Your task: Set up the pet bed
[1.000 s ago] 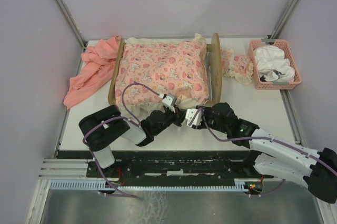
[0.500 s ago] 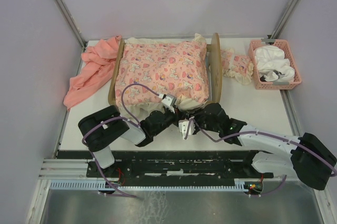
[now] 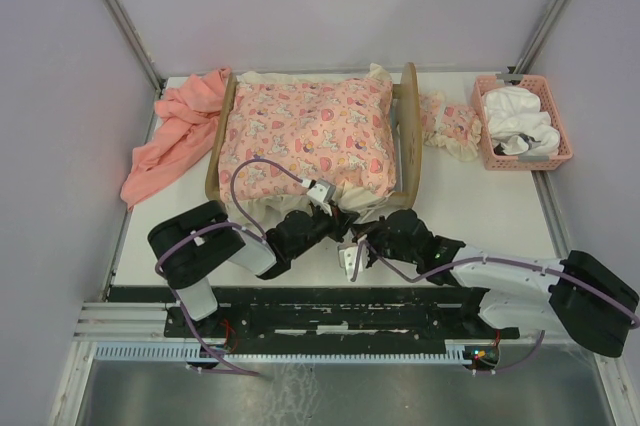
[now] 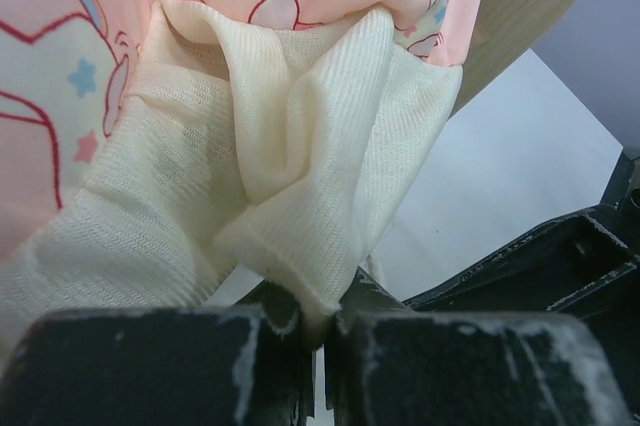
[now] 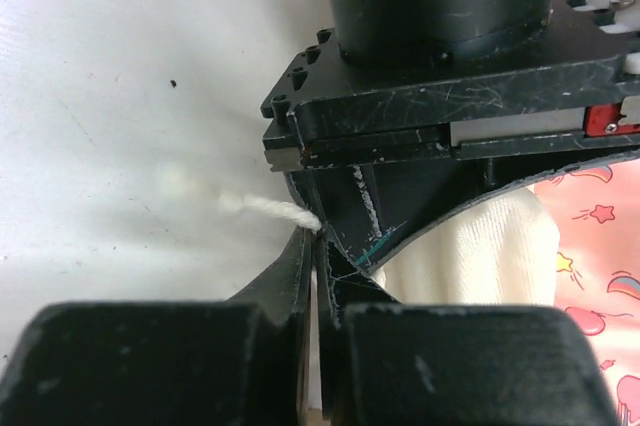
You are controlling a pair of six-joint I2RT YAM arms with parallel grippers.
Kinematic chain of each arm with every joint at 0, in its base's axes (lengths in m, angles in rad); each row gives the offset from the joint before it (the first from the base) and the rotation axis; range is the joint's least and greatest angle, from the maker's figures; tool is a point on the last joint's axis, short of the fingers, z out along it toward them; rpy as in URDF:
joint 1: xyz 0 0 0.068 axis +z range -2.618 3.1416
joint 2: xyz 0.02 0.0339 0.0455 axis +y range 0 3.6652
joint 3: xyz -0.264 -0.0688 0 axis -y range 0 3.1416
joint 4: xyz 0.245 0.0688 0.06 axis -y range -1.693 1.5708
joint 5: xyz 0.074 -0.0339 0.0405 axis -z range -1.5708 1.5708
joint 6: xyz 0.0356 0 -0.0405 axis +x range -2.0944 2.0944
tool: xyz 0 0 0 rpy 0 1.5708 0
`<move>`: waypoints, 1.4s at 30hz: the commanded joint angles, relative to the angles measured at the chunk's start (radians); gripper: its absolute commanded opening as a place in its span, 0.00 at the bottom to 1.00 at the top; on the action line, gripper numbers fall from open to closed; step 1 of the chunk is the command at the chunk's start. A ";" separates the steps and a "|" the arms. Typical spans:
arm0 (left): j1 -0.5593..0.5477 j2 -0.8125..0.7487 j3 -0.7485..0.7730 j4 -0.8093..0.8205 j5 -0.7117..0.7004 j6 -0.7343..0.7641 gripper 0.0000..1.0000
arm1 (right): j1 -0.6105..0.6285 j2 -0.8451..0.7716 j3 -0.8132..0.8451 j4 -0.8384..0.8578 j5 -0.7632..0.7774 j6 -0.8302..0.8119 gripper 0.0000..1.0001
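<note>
Wood-framed and topped by a pink printed cushion (image 3: 310, 136), the pet bed (image 3: 409, 116) sits at the far middle of the table (image 3: 480, 196), headboard to the right. The left gripper (image 4: 320, 331) pinches the cream knit fabric (image 4: 300, 146) hanging from the cushion's near edge. Within the last second the right gripper (image 3: 350, 261) has drawn back from that corner toward the arm bases. Its fingers are pressed together, with a cream thread (image 5: 265, 208) at their tips; whether it is nipped, I cannot tell. Straightening the cushion probably now falls to the left arm alone.
</note>
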 commanded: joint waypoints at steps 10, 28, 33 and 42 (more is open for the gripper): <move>0.005 -0.040 0.009 0.032 -0.003 -0.010 0.03 | 0.011 -0.202 -0.029 0.035 0.378 0.497 0.02; -0.014 -0.020 -0.045 0.035 0.082 -0.030 0.05 | 0.010 -0.248 0.007 -0.325 0.818 1.444 0.02; -0.044 -0.008 -0.048 0.017 0.068 -0.025 0.08 | 0.011 -0.261 -0.022 -0.278 0.846 1.486 0.02; -0.087 -0.025 -0.069 -0.010 -0.041 -0.043 0.30 | 0.010 -0.249 -0.047 -0.222 0.881 1.544 0.02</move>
